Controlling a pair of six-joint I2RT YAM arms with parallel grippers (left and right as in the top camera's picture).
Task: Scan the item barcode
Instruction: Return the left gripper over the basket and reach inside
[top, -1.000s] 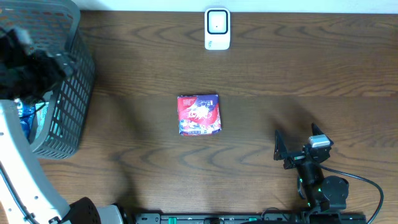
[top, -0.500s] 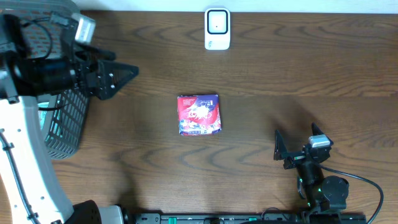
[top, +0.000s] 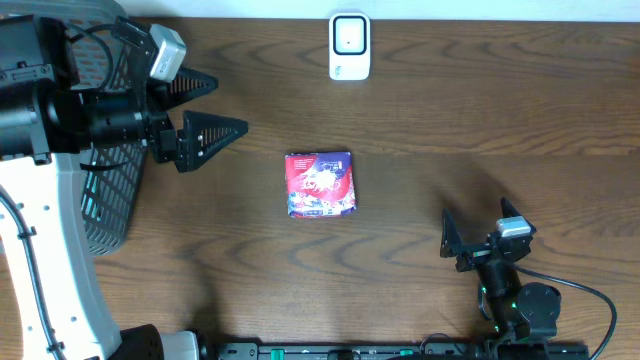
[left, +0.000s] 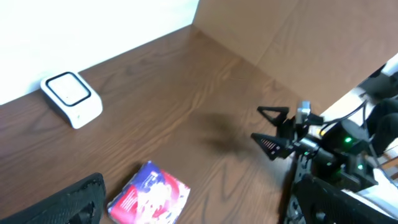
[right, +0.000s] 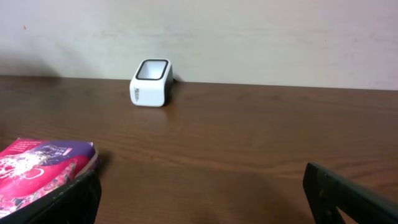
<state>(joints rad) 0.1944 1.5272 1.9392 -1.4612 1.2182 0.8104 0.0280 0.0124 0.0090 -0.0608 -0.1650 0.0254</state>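
Two grippers are gaping wide, holding nothing. The left gripper (top: 230, 104) is hovering just beside the basket (top: 110, 190), with bare wood lying between it and the red packet (top: 320, 184) mid-table. The right gripper (top: 478, 228) is sitting near the front edge, well apart from the packet. The scanner (top: 349, 46) is standing at the far edge of the dark wooden table (top: 520, 120), under a pale wall (right: 261, 37).

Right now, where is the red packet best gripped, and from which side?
Likely across its two side edges, straight down from above: the packet lies flat on the table, bare wood all round, no upright face to pinch. The open left claw is nearer.
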